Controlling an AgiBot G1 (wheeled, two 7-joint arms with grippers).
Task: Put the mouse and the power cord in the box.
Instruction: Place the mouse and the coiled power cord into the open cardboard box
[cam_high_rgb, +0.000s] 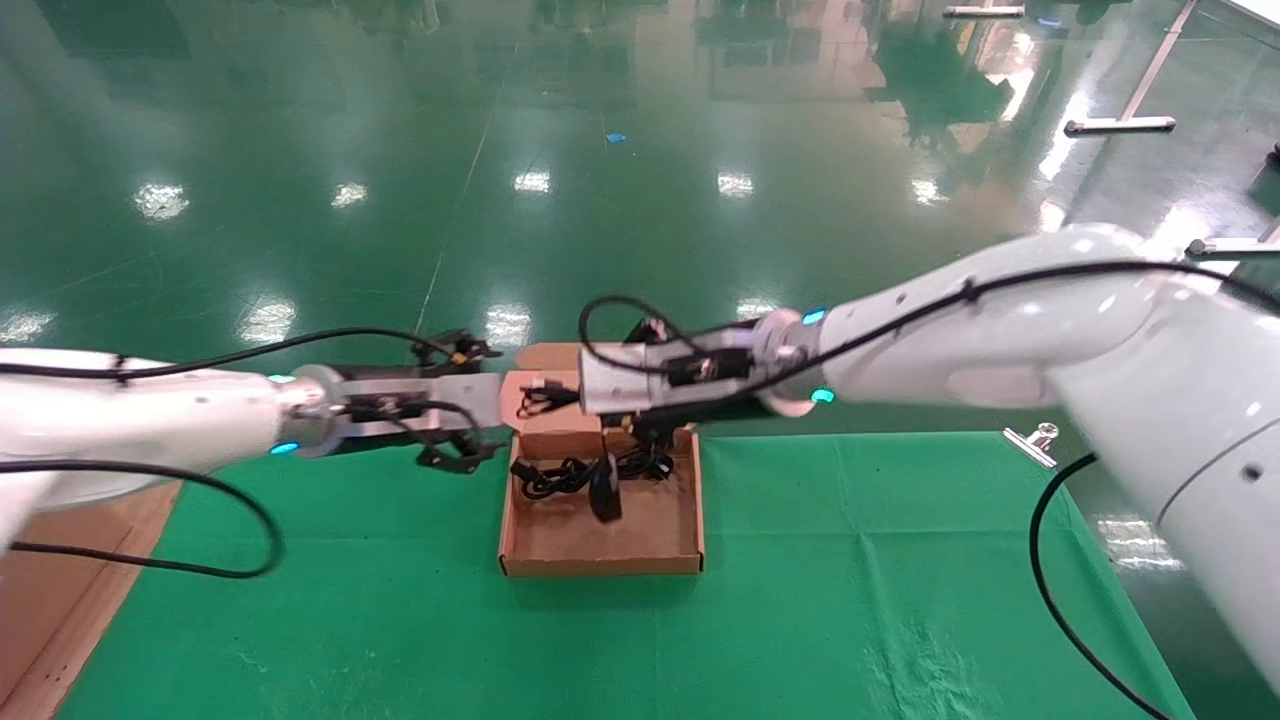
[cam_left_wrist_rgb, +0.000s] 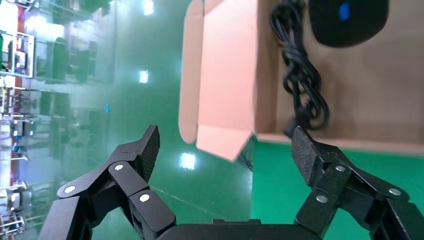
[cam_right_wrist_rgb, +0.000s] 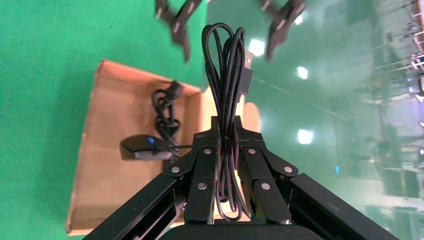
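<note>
The brown box (cam_high_rgb: 655, 535) stands open on the green cloth, its lid (cam_left_wrist_rgb: 225, 75) raised at the far side. Over the box hangs the black mouse (cam_high_rgb: 604, 490) (cam_left_wrist_rgb: 347, 22) (cam_right_wrist_rgb: 145, 147) with its blue wheel, and inside lies the coiled power cord (cam_high_rgb: 555, 475) (cam_left_wrist_rgb: 300, 75) (cam_right_wrist_rgb: 165, 112). My right gripper (cam_high_rgb: 585, 398) (cam_right_wrist_rgb: 225, 130) hovers over the box's far edge, shut on the mouse's thin cable bundle (cam_right_wrist_rgb: 225, 65) with its USB plug. A strand runs down from it to the mouse. My left gripper (cam_high_rgb: 480, 405) (cam_left_wrist_rgb: 225, 145) is open just beside the box's far left corner, holding nothing.
A metal clip (cam_high_rgb: 1035, 440) sits at the cloth's far right edge. A brown board (cam_high_rgb: 60, 600) lies at the near left. The right arm's black cable (cam_high_rgb: 1045, 580) loops over the cloth. Glossy green floor lies beyond the table.
</note>
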